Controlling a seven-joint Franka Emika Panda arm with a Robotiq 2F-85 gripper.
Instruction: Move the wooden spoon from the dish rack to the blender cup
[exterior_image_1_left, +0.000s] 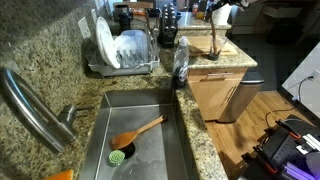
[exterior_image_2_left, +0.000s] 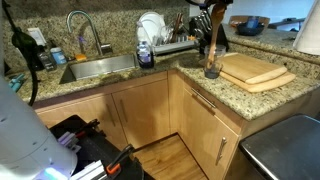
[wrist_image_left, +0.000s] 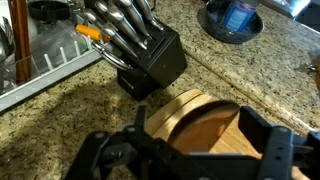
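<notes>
The speckled granite counter (exterior_image_2_left: 232, 97) turns a corner, with the steel sink (exterior_image_1_left: 150, 105) sunk into its long run. At the head of the sink stands the dish rack (exterior_image_1_left: 128, 66), holding white plates (exterior_image_1_left: 108, 45). Farther along lie two stacked cutting boards (exterior_image_2_left: 258, 70), and behind them stands a black knife block (wrist_image_left: 155, 60). A narrow dark dispenser (exterior_image_1_left: 180, 58) stands between the rack and the boards. An orange-tan spoon (exterior_image_1_left: 140, 129) with a broad bowl lies in the sink. The arm hangs above the near corner of the boards. In the wrist view its dark fingers (wrist_image_left: 265, 140) are open on either side of a rounded piece of pale wood that fills the gap between them. The blender cup (exterior_image_2_left: 212, 71) stands just beside the boards, directly below. The wooden spoon (exterior_image_2_left: 213, 47) is well clear of the rack and stands upright. Its lower end reaches down into the cup.
</notes>
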